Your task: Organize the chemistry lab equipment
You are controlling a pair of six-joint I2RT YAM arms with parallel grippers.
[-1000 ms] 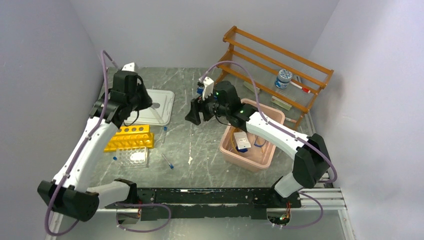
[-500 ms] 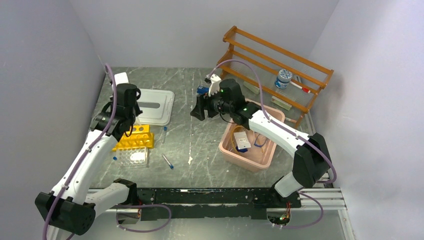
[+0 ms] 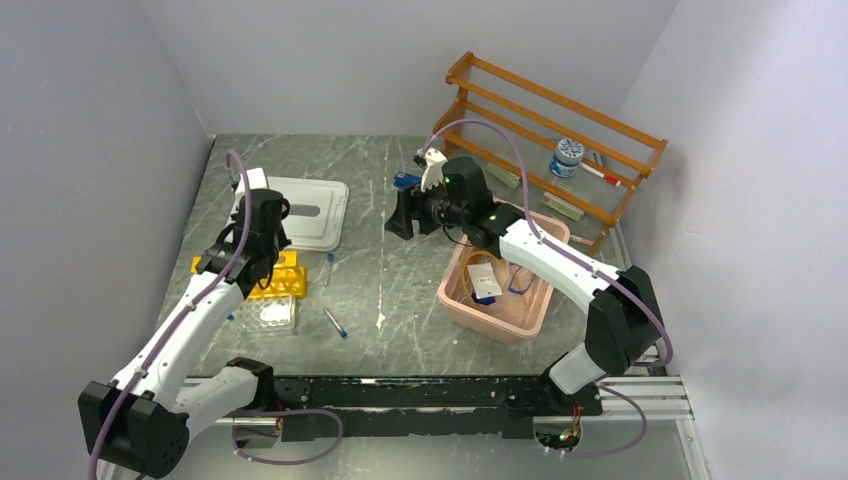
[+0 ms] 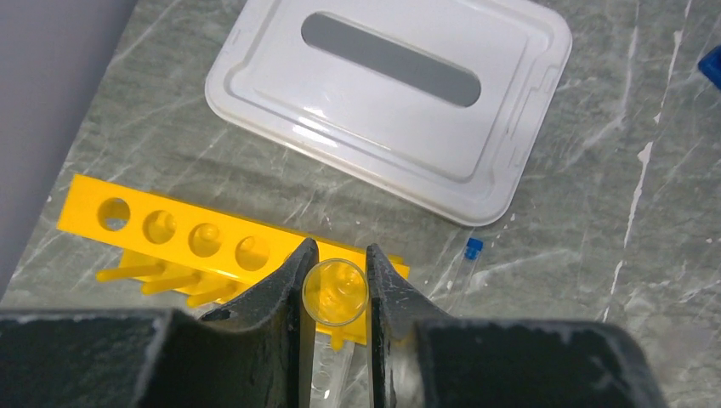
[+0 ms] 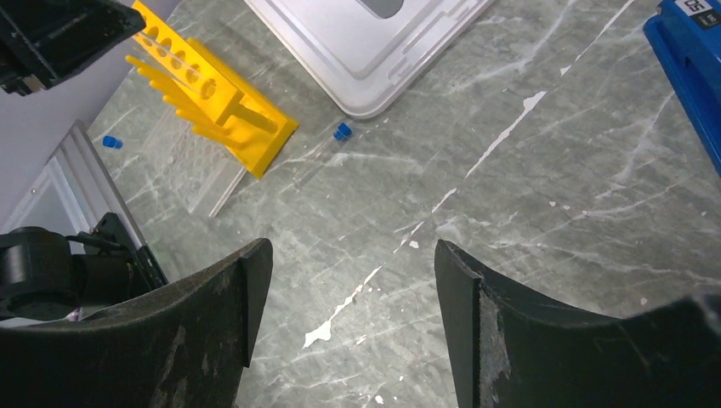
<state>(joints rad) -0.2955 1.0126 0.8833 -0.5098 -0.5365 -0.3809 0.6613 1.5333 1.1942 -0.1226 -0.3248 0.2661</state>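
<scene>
My left gripper (image 3: 257,262) is shut on a clear tube (image 4: 335,291), seen end-on between the fingers, right above the near end of the yellow tube rack (image 4: 174,238). A blue-capped tube (image 4: 470,252) lies on the table right of the rack, also seen from above (image 3: 328,264). Another tube (image 3: 336,322) lies nearer the front. A small blue cap (image 3: 229,317) lies left of the clear tray. My right gripper (image 5: 350,255) is open and empty above bare table, near the blue stapler (image 3: 404,181). A white packet (image 3: 483,279) lies in the pink bin (image 3: 462,305).
A white lid (image 3: 312,212) lies behind the yellow rack (image 3: 283,282). A clear tray (image 3: 270,314) sits in front of the rack. A wooden shelf (image 3: 520,95) at the back right holds a blue-capped bottle (image 3: 567,156).
My left arm has swung back toward the front and left, bringing the tube from above the white lid to above the yellow rack. My right gripper has shifted slightly right.
</scene>
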